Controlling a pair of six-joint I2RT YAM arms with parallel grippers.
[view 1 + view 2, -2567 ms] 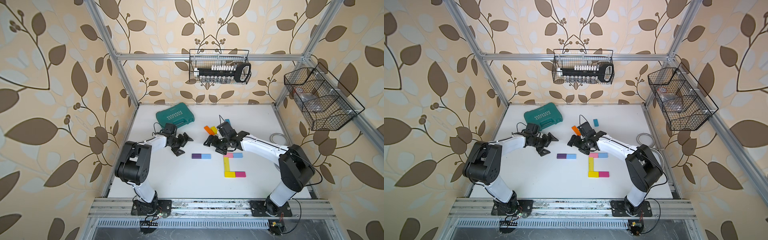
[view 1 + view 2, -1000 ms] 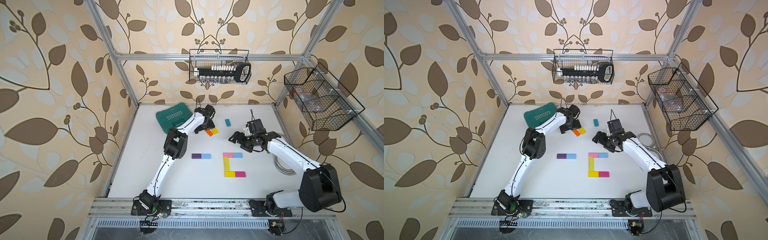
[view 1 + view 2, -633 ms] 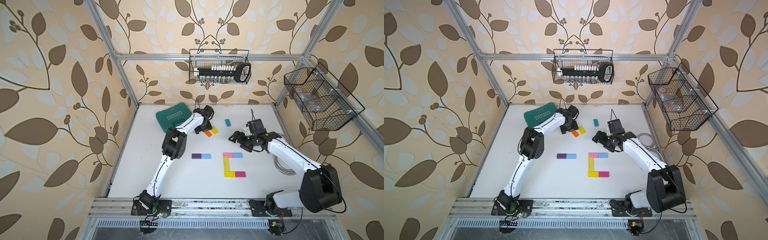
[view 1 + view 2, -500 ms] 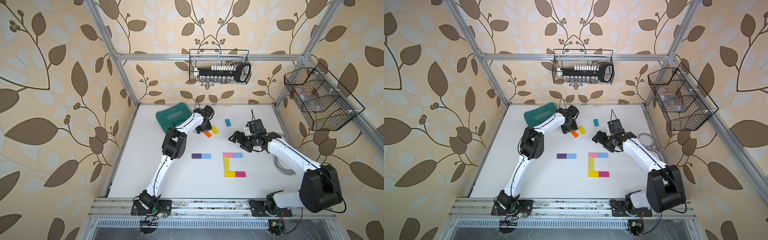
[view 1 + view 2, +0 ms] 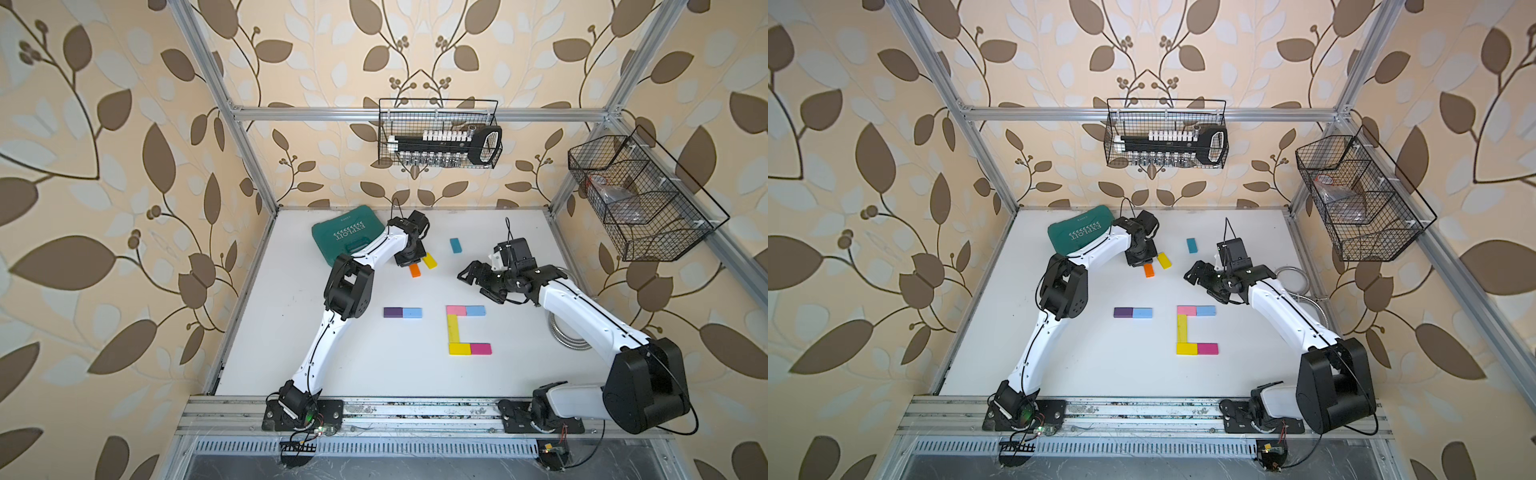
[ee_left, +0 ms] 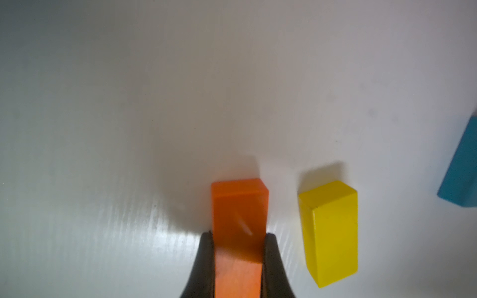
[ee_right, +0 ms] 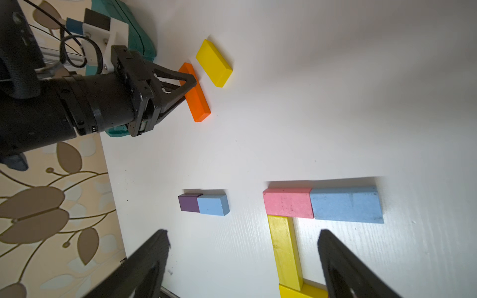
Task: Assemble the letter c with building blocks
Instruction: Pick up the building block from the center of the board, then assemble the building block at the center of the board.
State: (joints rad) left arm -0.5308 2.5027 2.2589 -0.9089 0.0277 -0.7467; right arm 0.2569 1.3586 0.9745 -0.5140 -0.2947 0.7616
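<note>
- Left hand (image 6: 238, 238) closed on the orange block (image 6: 238, 211), gripping its long sides at one end. The block lies on the tabletop (image 5: 374, 365), far centre.
- Yellow block (image 5: 430, 260) just right of the orange one, a gap between them. Teal block (image 5: 456, 245) further right and a little farther back.
- Green case (image 5: 345, 237) at the far left, partly under the left arm.
- Right hand (image 5: 473, 283) open wide and empty, above the tabletop right of centre.
- Near of it, the C:
  - top bar is the pink block (image 5: 456, 310) and light blue block (image 5: 475, 310), touching end to end
  - long yellow block (image 5: 453, 329) runs nearward from the pink
  - bottom bar is the short yellow block (image 5: 459, 348) and magenta block (image 5: 481, 348)
- Purple block (image 5: 393, 312) and second light blue block (image 5: 412, 312) touching in a row, left of the C and apart from it.
</note>
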